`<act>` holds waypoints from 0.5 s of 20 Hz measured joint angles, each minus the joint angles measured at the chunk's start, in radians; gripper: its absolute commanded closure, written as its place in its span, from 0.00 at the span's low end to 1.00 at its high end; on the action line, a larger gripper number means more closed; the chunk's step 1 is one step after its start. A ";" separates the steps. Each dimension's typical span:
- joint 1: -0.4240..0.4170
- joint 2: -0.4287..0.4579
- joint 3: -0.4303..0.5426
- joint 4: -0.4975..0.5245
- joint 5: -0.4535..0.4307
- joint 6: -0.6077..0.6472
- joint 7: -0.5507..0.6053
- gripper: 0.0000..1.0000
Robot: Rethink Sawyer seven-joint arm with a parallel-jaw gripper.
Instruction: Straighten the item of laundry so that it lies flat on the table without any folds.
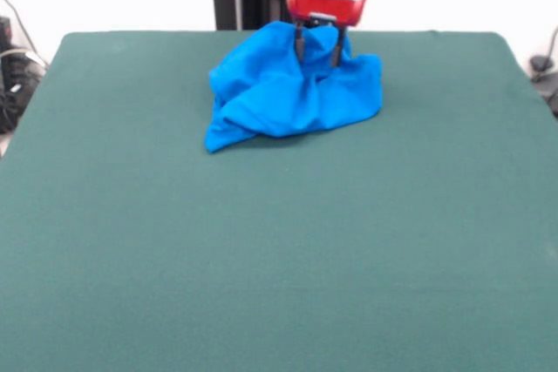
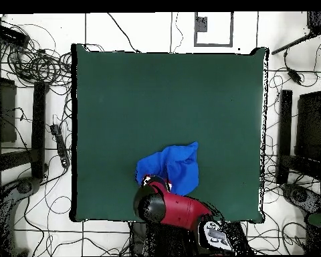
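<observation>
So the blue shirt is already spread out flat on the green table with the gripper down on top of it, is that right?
Not quite. The blue shirt is not flat: the front view shows it bunched in a crumpled heap with many folds. The rest holds: it lies on the green table, and the gripper is down on top of it.

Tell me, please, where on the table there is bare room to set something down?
The table is bare all across the near half and down both sides of the shirt. It is crowded only at the far edge, where the gripper stands in the crumpled shirt.
</observation>
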 measured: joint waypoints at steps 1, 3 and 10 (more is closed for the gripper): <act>0.002 -0.001 0.000 0.000 0.000 0.002 0.000 0.00; 0.012 -0.003 0.000 0.000 0.000 0.005 0.000 0.00; 0.058 -0.003 0.000 0.000 0.000 0.005 0.000 0.00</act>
